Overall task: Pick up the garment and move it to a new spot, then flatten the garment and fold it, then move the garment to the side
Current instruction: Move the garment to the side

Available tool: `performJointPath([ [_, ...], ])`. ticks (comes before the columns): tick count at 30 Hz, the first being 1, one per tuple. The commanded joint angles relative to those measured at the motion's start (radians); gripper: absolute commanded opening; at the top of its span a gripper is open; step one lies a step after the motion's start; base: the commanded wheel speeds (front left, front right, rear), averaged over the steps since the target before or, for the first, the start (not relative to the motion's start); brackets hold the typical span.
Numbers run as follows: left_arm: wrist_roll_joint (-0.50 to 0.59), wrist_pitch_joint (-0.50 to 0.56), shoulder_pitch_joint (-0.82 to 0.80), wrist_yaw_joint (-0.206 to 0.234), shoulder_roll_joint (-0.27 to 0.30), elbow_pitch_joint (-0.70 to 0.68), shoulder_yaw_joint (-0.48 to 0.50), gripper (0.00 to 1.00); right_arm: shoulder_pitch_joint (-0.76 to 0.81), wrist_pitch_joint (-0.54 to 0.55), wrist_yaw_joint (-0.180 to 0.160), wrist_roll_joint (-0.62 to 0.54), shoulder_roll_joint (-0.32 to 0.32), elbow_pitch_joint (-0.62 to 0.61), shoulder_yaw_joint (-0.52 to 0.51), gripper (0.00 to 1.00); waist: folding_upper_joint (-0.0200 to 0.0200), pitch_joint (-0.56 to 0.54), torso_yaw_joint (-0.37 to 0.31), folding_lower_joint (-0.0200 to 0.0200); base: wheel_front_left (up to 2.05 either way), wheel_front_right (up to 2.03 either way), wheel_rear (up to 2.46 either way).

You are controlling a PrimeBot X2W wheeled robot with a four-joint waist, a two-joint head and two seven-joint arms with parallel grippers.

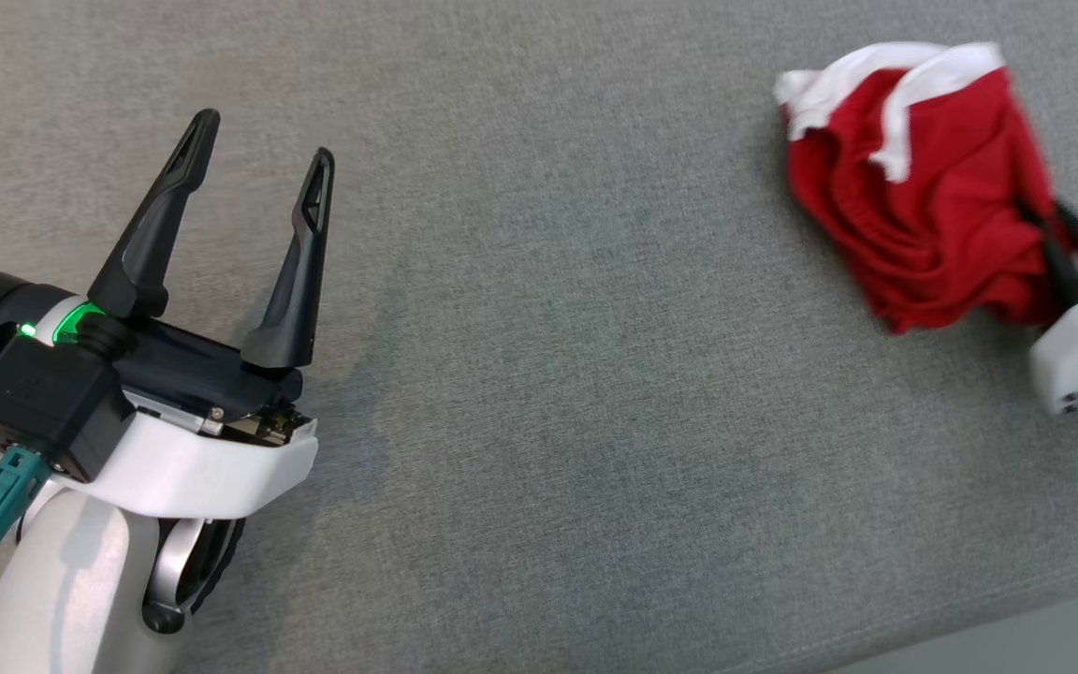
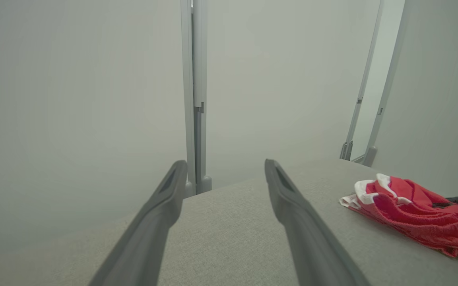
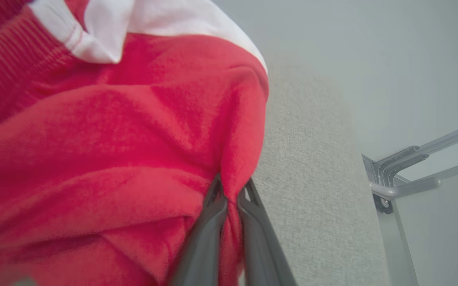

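Two right fingers [image 3: 209,234] pinching garment [image 3: 94,139], left fingers [image 1: 300,262] spread

Fleecy cloth garment [image 1: 923,197], woven tabletop [image 1: 539,374]

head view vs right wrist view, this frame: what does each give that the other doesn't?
Head view adds: the left gripper, open and well apart from the garment, whose whole bunched outline sits at the picture's upper right.
Right wrist view adds: a close-up of the right gripper shut on a red fold, ribbed knit at upper left, and a metal frame beyond the edge.
Both: the red garment with white trim, the right gripper holding it, and the grey fabric surface.
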Motion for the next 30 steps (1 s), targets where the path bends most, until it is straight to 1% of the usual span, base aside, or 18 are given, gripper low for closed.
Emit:
performJointPath([
  [1, 0.004, 0.001, -0.017, -0.002, 0.006, -0.005, 0.002, 1.0, -0.015, -0.009, -0.005, -0.002, -0.02, 0.007, -0.009, 0.0, -0.0001, 0.03, -0.025, 0.0, 0.0, 0.0, 0.0],
  [3, 0.008, 0.011, -0.026, -0.003, 0.01, -0.022, -0.002, 1.0, -0.03, -0.012, -0.005, -0.01, -0.069, 0.03, -0.026, 0.0, -0.0001, 0.045, -0.028, 0.0, 0.0, 0.0, 0.0],
  [6, 0.015, 0.022, -0.037, -0.008, 0.024, -0.041, -0.005, 1.0, -0.064, -0.02, -0.005, -0.016, -0.117, 0.061, -0.071, 0.0, -0.0001, 0.068, -0.029, 0.0, 0.0, 0.0, 0.0],
  [9, 0.018, 0.03, -0.048, -0.013, 0.035, -0.048, -0.005, 1.0, -0.084, -0.021, -0.004, -0.032, -0.14, 0.09, -0.105, 0.0, -0.0001, 0.082, -0.026, 0.0, 0.0, 0.0, 0.0],
  [13, 0.017, 0.037, -0.062, -0.014, 0.046, -0.056, -0.002, 1.0, -0.116, -0.024, -0.004, -0.064, -0.136, 0.137, -0.142, 0.0, -0.0001, 0.098, -0.018, 0.0, 0.0, 0.0, 0.0],
  [16, 0.013, 0.037, -0.064, -0.011, 0.048, -0.057, -0.001, 1.0, -0.12, -0.026, -0.004, -0.078, -0.117, 0.167, -0.168, 0.0, -0.0001, 0.102, -0.015, 0.0, 0.0, 0.0, 0.0],
  [17, 0.011, 0.036, -0.063, -0.01, 0.048, -0.056, 0.0, 1.0, -0.123, -0.026, -0.004, -0.083, -0.113, 0.174, -0.178, 0.22, -0.0001, 0.102, -0.014, 0.0, 0.0, 0.0, 0.0],
  [18, 0.01, 0.035, -0.062, -0.01, 0.048, -0.054, -0.001, 1.0, -0.124, -0.027, -0.004, -0.081, -0.107, 0.181, -0.188, 0.6, -0.0001, 0.101, -0.013, 0.0, 0.0, 0.0, 0.0],
  [19, 0.008, 0.034, -0.06, -0.008, 0.048, -0.051, -0.001, 1.0, -0.125, -0.027, -0.004, -0.081, -0.101, 0.189, -0.2, 0.88, -0.0001, 0.099, -0.013, 0.0, 0.0, 0.0, 0.0],
  [20, 0.008, 0.032, -0.057, -0.006, 0.047, -0.048, -0.002, 1.0, -0.125, -0.028, -0.004, -0.084, -0.096, 0.195, -0.212, 1.0, -0.0001, 0.096, -0.013, 0.0, 0.0, 0.0, 0.0],
  [22, 0.005, 0.03, -0.048, -0.001, 0.043, -0.04, 0.0, 1.0, -0.115, -0.028, -0.004, -0.085, -0.081, 0.204, -0.235, 1.0, -0.0001, 0.084, -0.014, 0.0, 0.0, 0.0, 0.0],
  [24, 0.0, 0.023, -0.041, 0.006, 0.041, -0.031, 0.008, 1.0, -0.099, -0.028, -0.004, -0.074, -0.072, 0.176, -0.266, 1.0, -0.0001, 0.07, -0.012, 0.0, 0.0, 0.0, 0.0],
  [26, -0.003, 0.016, -0.031, 0.012, 0.04, -0.021, 0.012, 1.0, -0.068, -0.027, -0.004, -0.068, -0.065, 0.135, -0.306, 1.0, -0.0001, 0.052, -0.011, 0.0, 0.0, 0.0, 0.0],
  [29, -0.011, 0.003, -0.015, 0.021, 0.037, -0.003, 0.02, 1.0, -0.012, -0.028, -0.004, -0.053, -0.033, 0.051, -0.382, 1.0, -0.0001, 0.021, -0.006, 0.0, 0.0, 0.0, 0.0],
  [30, -0.013, 0.002, -0.01, 0.023, 0.035, 0.003, 0.022, 1.0, 0.009, -0.028, -0.004, -0.035, -0.013, 0.017, -0.404, 1.0, -0.0001, 0.011, -0.002, 0.0, 0.0, 0.0, 0.0],
])
